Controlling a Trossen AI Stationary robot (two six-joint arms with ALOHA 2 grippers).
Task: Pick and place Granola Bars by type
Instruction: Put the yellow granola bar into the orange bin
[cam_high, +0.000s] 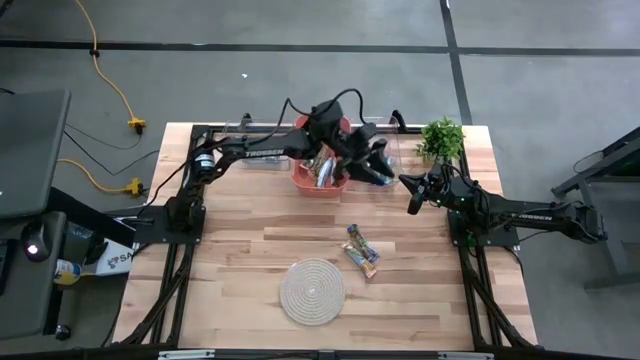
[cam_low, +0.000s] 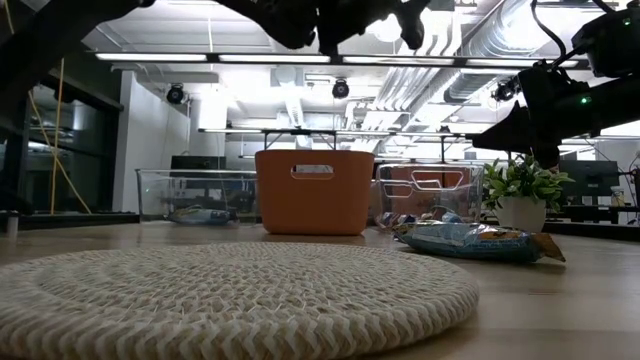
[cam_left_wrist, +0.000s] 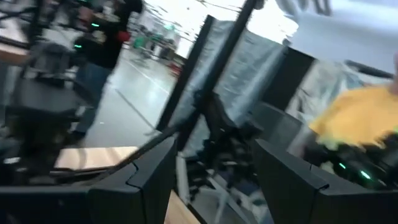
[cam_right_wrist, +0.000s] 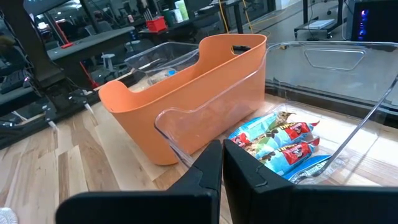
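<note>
**Sorting Part Done, Two Bars Left on Table**

From above, the left gripper (cam_high: 378, 165) hung to the right of the orange bin (cam_high: 322, 172), which held several bars; whether its fingers were apart could not be told there. The right gripper (cam_high: 413, 196) waited beside the plant (cam_high: 441, 139). Two bars (cam_high: 362, 250) lay loose mid-table, near the rope mat (cam_high: 312, 291).

At table height, those bars (cam_low: 478, 241) lay flat, unsorted, with the bin (cam_low: 314, 190) behind.

The left wrist camera showed its fingers (cam_left_wrist: 149, 177) apart, gripping nothing.

The right wrist camera showed its fingers (cam_right_wrist: 205, 177) closed together, empty, facing a clear bin (cam_right_wrist: 323, 81) holding red-and-blue bars (cam_right_wrist: 280, 140).
</note>
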